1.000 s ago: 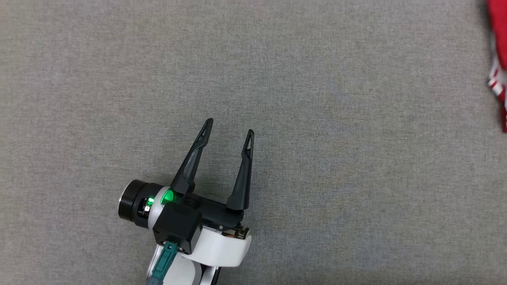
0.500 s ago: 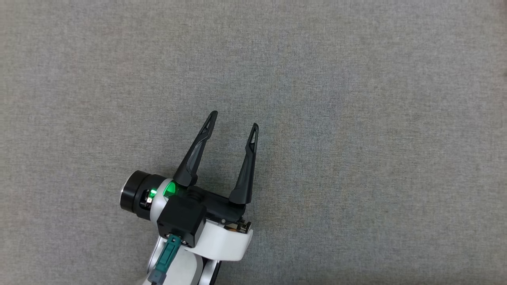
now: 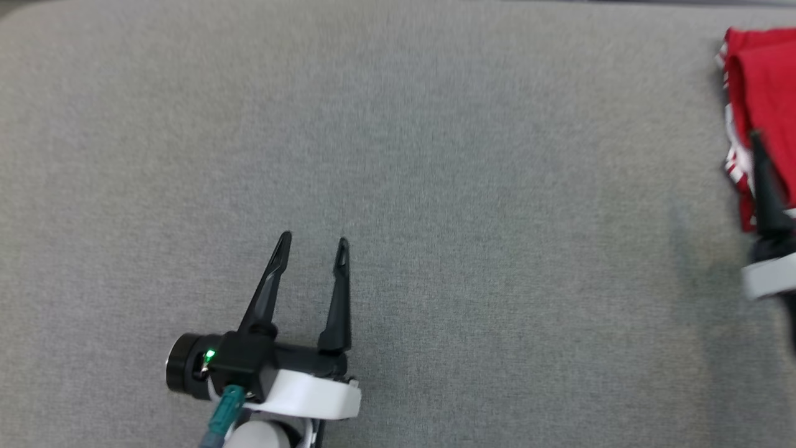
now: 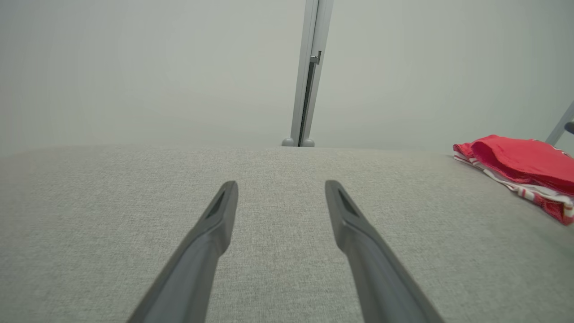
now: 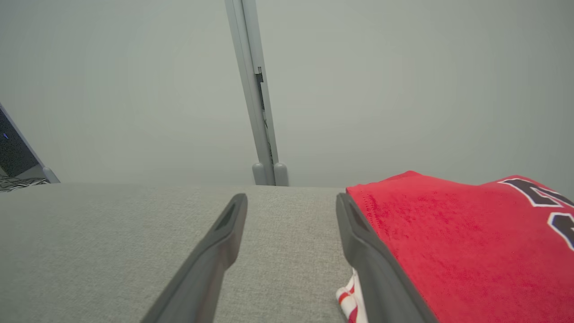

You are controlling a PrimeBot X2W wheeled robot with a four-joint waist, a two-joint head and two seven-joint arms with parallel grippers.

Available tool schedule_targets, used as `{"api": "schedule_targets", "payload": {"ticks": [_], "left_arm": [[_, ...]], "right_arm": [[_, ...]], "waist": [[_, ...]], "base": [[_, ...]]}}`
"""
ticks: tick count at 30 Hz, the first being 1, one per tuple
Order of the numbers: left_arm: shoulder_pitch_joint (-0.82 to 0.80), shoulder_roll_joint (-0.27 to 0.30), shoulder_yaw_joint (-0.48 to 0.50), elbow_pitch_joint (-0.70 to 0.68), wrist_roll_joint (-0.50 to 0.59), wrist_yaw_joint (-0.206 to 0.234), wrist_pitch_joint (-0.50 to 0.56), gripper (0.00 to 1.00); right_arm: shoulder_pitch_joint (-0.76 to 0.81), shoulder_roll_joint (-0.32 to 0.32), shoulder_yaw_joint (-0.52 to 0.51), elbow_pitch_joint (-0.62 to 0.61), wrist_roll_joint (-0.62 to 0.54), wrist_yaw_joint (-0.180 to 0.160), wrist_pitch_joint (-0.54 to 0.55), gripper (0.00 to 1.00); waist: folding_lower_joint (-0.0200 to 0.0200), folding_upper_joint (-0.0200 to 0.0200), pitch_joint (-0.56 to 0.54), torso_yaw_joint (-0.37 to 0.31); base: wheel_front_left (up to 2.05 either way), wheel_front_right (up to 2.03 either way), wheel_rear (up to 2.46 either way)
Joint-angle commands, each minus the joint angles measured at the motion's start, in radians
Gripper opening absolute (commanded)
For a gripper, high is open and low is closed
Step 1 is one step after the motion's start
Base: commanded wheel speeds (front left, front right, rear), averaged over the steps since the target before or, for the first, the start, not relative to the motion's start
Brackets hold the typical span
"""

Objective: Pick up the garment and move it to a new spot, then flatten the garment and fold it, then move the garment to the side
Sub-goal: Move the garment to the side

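Spread right gripper [image 5: 291, 199] sits beside, perhaps touching, the garment [image 5: 448, 242].

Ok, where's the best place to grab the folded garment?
The garment's left edge, where the striped hem shows under the red top layer: layers stack there, so one pinch should take all. Come low from the table's middle with the right end effector, open beside that edge.

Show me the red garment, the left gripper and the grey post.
garment [image 4: 520, 157]: left wrist view, red top fold.
left gripper [image 3: 314, 238]: head view, midway between its fingertips.
post [image 5: 253, 112]: right wrist view, mid shaft.
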Motion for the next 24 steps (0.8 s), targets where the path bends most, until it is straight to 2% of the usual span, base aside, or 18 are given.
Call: {"api": "schedule_targets", "payload": {"ticks": [1, 7, 12, 18, 24], "left_arm": [[0.022, 0.004, 0.021, 0.010, -0.025, 0.005, -0.001, 1.00], [0.101, 0.004, 0.095, 0.043, -0.071, -0.013, -0.001, 1.00], [0.179, 0.004, 0.152, 0.044, -0.053, -0.040, -0.001, 1.00], [0.264, 0.004, 0.197, 0.028, -0.036, -0.081, -0.001, 1.00], [0.322, 0.004, 0.227, 0.018, -0.044, -0.098, -0.001, 1.00]], "right_arm": [[0.041, 0.069, -0.023, -0.020, -0.051, -0.001, -0.004, 1.00], [0.189, 0.304, -0.136, -0.093, -0.342, -0.001, -0.005, 1.00], [0.327, 0.445, -0.214, -0.196, -0.491, -0.001, -0.004, 1.00], [0.442, 0.501, -0.203, -0.250, -0.543, -0.001, -0.003, 1.00], [0.514, 0.532, -0.225, -0.280, -0.558, -0.001, -0.003, 1.00]], "waist": [[-0.0001, -0.0001, -0.086, -0.014], [-0.0001, -0.0001, -0.221, -0.032], [-0.0001, -0.0001, -0.317, -0.047], [-0.0001, -0.0001, -0.382, -0.064], [-0.0001, -0.0001, -0.424, -0.076]], "base": [[0.00, 0.00, 0.00], [0.00, 0.00, 0.00], [0.00, 0.00, 0.00], [0.00, 0.00, 0.00], [0.00, 0.00, 0.00]]}}
